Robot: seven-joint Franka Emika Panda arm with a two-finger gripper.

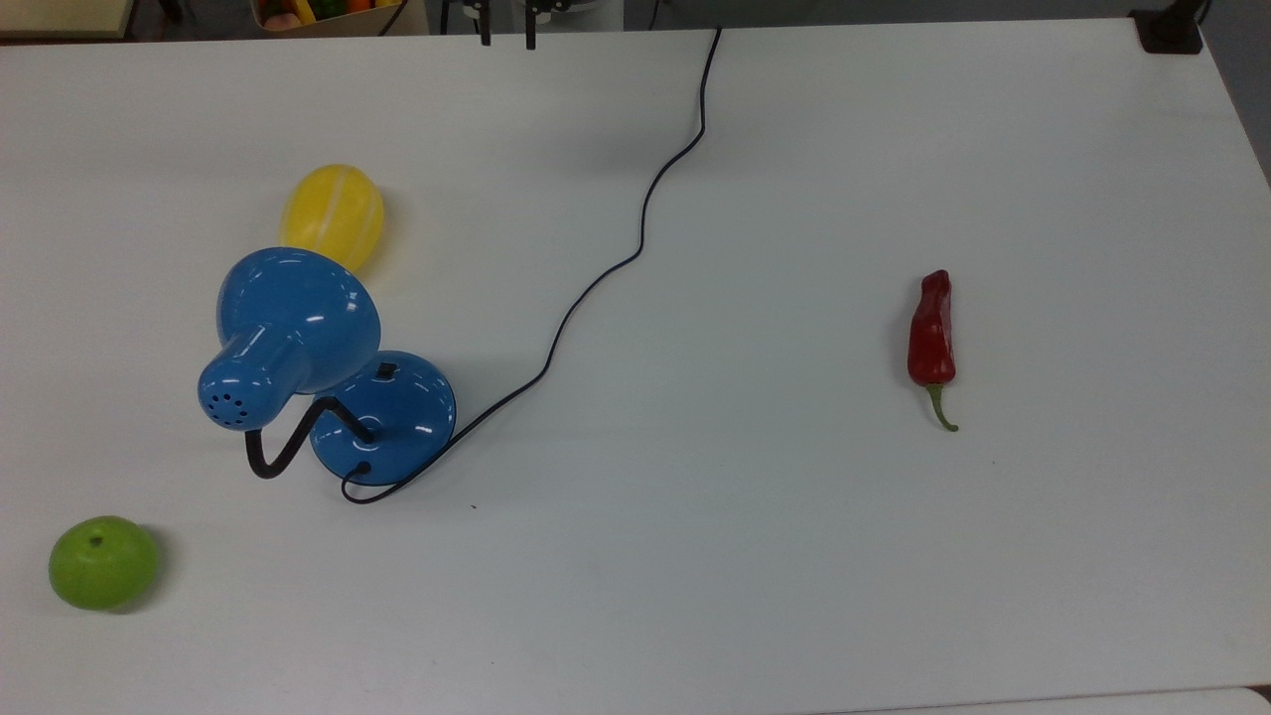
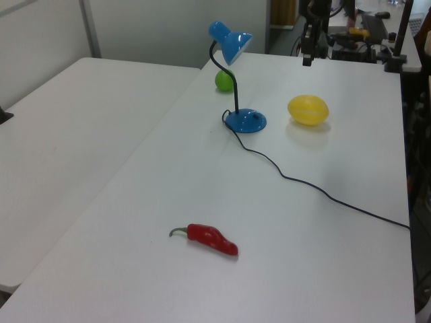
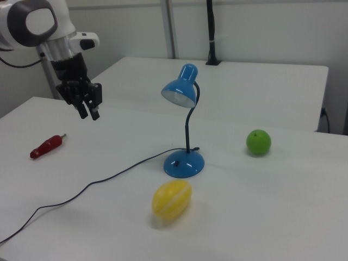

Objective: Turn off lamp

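we see the gripper (image 3: 88, 111) w/ fingers apart, well off the blue desk lamp (image 3: 184, 126) mid-table; it looks top-heavy w/ a bendy neck, so press the base switch (image 1: 386, 371) gently, no grabbing.

The robot's arm (image 3: 38, 24) is built of rounded, glossy white shells, and one joint shows a large dark grey circular cap set into the white casing. Beneath it sits a short silvery-grey ringed collar, with a small white boxy block with a dark slot jutting from its side. A thin black cable runs away from the white housing at the right view's left edge. Below the collar comes a black cylindrical wrist and an angular black hand body. The black two-fingered pincer (image 3: 88, 112) ends in two slim, straight black fingers (image 1: 486, 36), set apart with a clear gap between them.
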